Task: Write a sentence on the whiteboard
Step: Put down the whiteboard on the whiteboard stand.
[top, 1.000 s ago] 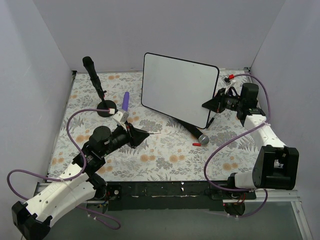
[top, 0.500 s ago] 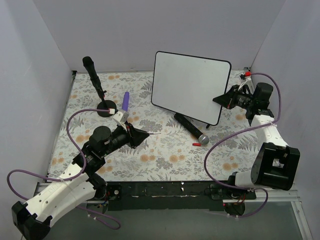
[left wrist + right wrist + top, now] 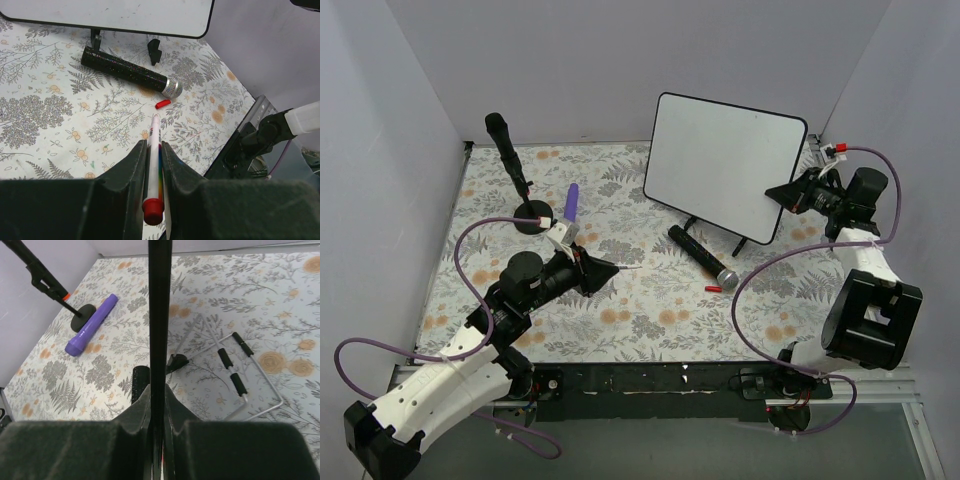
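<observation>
The whiteboard (image 3: 725, 165) is upright and tilted at the back right. Its face shows no red sentence in any view. My right gripper (image 3: 782, 193) is shut on the board's right edge. In the right wrist view that black rim (image 3: 160, 315) runs straight up from between the fingers of the gripper (image 3: 159, 395). My left gripper (image 3: 603, 272) is at centre left, shut on a white marker (image 3: 154, 165) with a rainbow stripe and a red end. Its tip points toward the board's lower edge (image 3: 100, 12) but is well short of it.
A black microphone (image 3: 703, 257) lies just in front of the board, with a small red cap (image 3: 712, 288) beside it. A purple cylinder (image 3: 571, 203) and a microphone stand (image 3: 510, 160) are at the back left. A wire stand (image 3: 240, 385) lies behind the board.
My right gripper has carried the whiteboard to the right and toward the back wall, uncovering the end of the microphone's handle. The left arm and marker have not moved.
</observation>
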